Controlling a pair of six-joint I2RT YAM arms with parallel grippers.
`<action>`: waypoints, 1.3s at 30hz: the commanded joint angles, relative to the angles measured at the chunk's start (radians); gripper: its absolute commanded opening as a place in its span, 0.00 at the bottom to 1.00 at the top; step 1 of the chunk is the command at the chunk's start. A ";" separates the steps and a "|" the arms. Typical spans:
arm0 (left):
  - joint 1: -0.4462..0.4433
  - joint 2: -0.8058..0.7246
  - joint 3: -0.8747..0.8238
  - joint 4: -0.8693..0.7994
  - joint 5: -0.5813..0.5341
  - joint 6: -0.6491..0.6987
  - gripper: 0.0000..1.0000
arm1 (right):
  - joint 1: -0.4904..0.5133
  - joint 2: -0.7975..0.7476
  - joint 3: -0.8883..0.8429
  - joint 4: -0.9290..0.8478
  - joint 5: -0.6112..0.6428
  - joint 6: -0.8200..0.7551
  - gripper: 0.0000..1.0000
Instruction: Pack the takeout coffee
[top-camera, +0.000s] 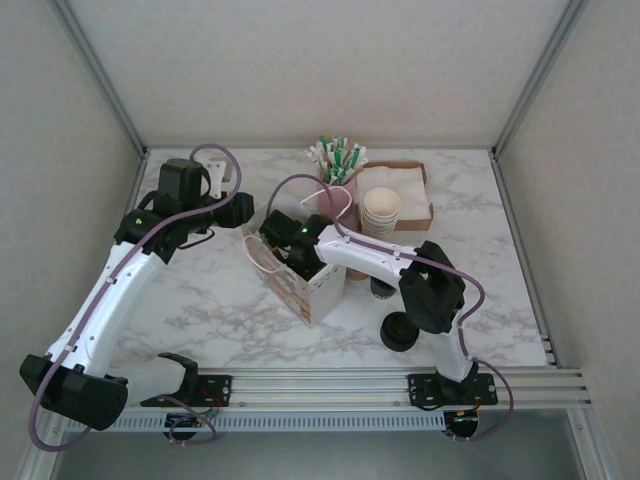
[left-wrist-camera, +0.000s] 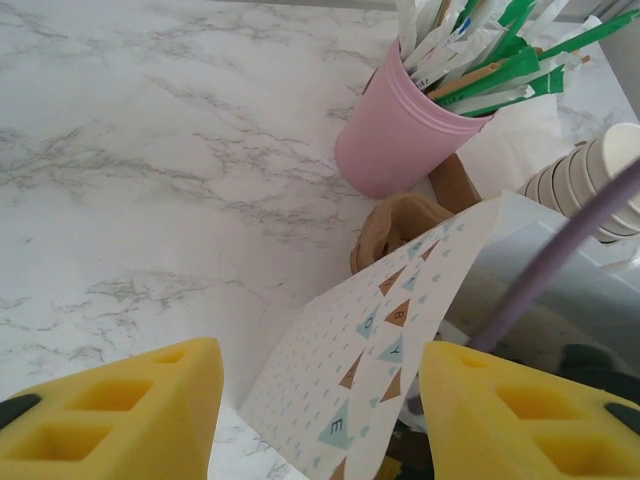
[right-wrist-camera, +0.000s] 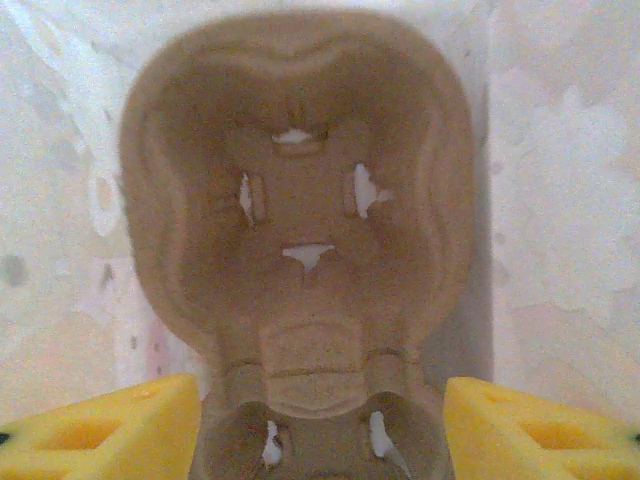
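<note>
The takeout coffee carrier (right-wrist-camera: 300, 200), brown moulded pulp with round wells, lies inside the white patterned paper bag (top-camera: 305, 290), whose pale walls rise around it in the right wrist view. My right gripper (right-wrist-camera: 320, 430) reaches down into the bag mouth (top-camera: 283, 238). It is open, with its yellow fingers (right-wrist-camera: 110, 425) on either side of the carrier's near end and a gap on the right side. My left gripper (left-wrist-camera: 320, 420) is open at the bag's left rim (top-camera: 240, 212). The bag's printed panel (left-wrist-camera: 370, 350) stands beyond its fingers without touching them.
A pink cup of sachets and stirrers (top-camera: 338, 190) stands just behind the bag. A stack of cream paper cups (top-camera: 380, 210) leans on a cardboard tray of napkins (top-camera: 415, 195). A round black lid (top-camera: 400, 330) lies near the right arm's base.
</note>
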 joint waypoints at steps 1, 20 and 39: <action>0.008 -0.007 -0.013 0.005 -0.029 -0.017 0.55 | 0.006 -0.049 0.043 -0.024 0.031 0.018 0.69; 0.008 -0.012 -0.015 0.007 -0.068 -0.029 0.56 | 0.017 -0.181 0.152 -0.034 0.049 0.009 0.74; 0.008 -0.027 -0.020 0.018 -0.074 -0.040 0.57 | 0.022 -0.436 0.119 0.120 0.079 0.019 0.71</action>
